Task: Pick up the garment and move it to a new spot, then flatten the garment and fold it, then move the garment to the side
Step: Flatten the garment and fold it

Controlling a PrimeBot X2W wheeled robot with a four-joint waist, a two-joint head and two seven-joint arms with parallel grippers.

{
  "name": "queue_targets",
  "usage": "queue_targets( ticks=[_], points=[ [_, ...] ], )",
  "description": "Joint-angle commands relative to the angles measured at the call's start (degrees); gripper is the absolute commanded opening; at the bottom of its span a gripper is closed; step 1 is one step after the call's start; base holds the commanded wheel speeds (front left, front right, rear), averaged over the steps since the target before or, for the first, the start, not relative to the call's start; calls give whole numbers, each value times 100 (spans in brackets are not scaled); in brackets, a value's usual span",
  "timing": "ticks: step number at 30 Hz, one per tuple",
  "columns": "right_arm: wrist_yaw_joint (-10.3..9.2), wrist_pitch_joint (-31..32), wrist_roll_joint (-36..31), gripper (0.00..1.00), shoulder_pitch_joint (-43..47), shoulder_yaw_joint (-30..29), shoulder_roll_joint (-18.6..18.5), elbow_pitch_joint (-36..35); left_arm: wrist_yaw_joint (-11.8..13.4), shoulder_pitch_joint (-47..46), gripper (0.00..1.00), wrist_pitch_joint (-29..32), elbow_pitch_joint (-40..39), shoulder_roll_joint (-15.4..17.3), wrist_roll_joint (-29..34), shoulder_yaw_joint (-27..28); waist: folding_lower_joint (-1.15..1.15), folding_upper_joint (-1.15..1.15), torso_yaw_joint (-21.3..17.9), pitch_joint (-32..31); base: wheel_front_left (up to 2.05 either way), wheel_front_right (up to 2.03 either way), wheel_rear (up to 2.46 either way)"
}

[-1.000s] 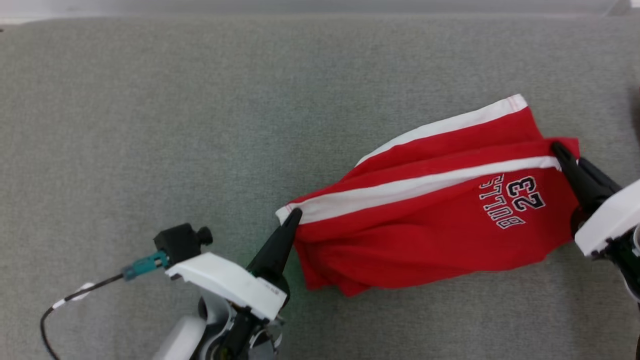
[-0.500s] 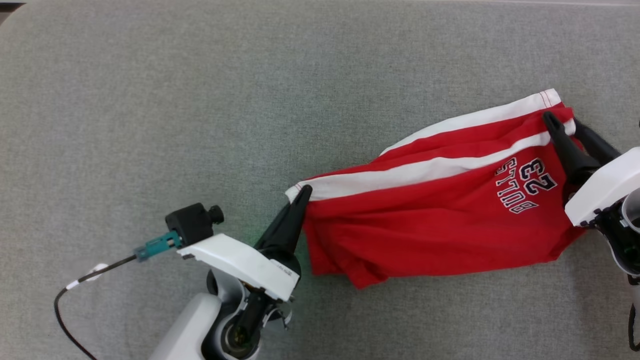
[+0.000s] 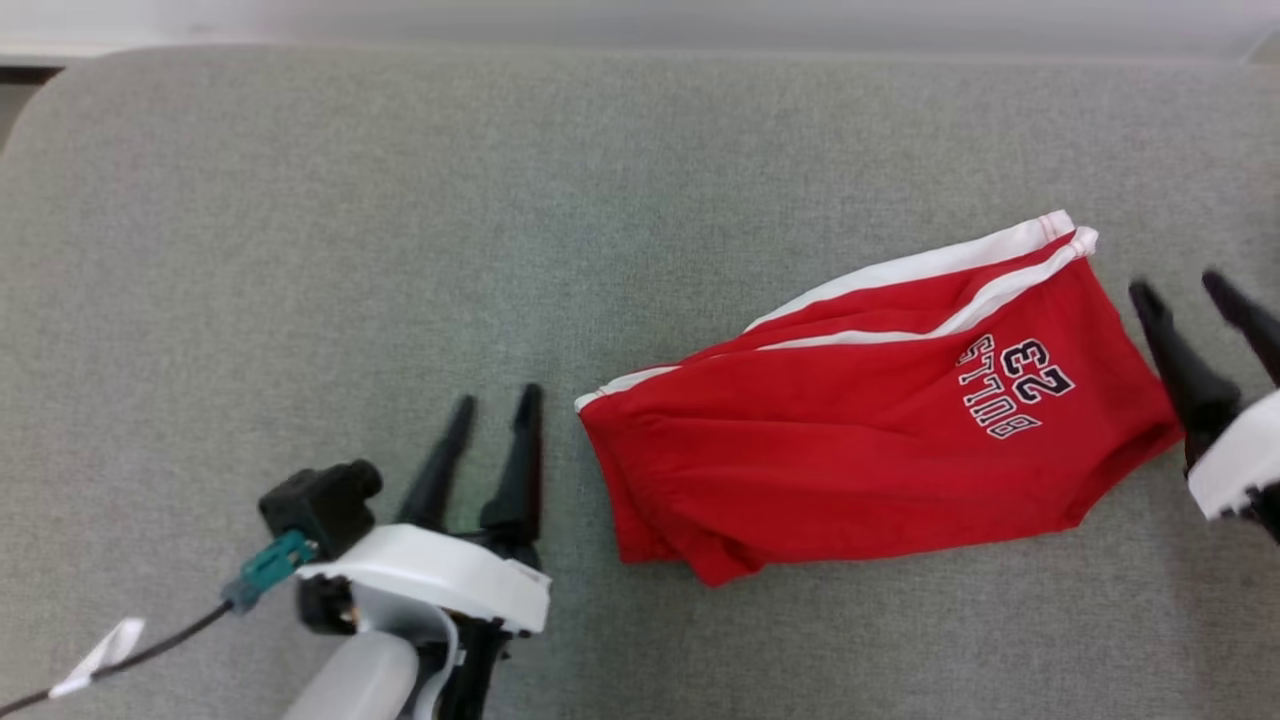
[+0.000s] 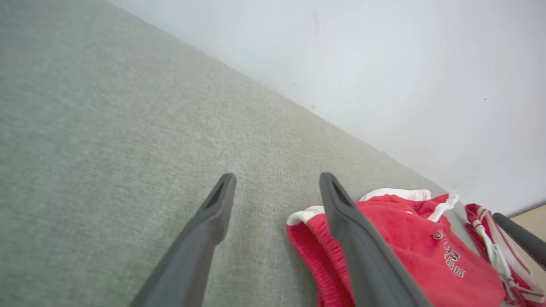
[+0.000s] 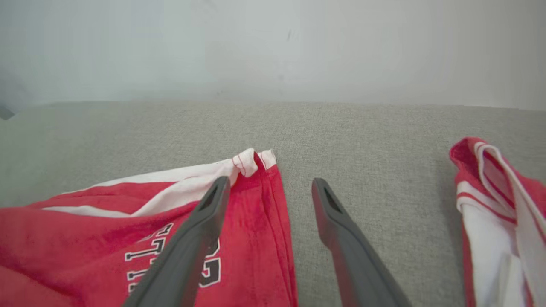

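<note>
Head view: red shorts (image 3: 870, 440) lie between the open left end effector (image 3: 497, 398) and open right end effector (image 3: 1178, 284).

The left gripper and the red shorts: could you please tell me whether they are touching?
Apart. The head view shows a strip of bare grey surface between the open left gripper and the red shorts.

Even, diffuse light falls from overhead on the grey fabric surface (image 3: 300, 250), bright and without glare. The red shorts (image 3: 860, 440) cast only a thin, soft shadow along their near edge. Toward the surface's right edge the right gripper (image 3: 1178, 286) looks smeared, perhaps by motion. In both wrist views the pale wall (image 4: 384, 64) is washed out and hazy. In the right wrist view the surface's far edge bows slightly, and the close fingers (image 5: 183, 256) are soft.
</note>
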Motion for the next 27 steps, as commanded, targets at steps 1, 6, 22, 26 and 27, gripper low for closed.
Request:
queue_targets(
  ticks=[1,6,22,26,27],
  points=[
    [-14,108,-81,100,132,105,-150,-47,82,40,100,-125,-35,124,322,-13,0,0,-21,-73,0,0,0],
    [-14,751,-4,100,314,348,-572,-193,353,222,100,-307,-273,213,1384,46,0,0,5,-152,0,0,0],
    [-6,2329,-63,100,-117,447,-275,291,-198,756,100,-304,-648,-582,3565,655,0,0,465,161,0,0,0],
    [0,2290,-107,0,-117,542,-157,275,-363,856,100,-305,-579,-719,3843,736,0,0,476,90,0,0,0],
    [0,2219,-130,0,-110,521,-161,280,-397,906,100,-305,-546,-748,3860,763,0,0,462,60,0,0,0]
  ],
)
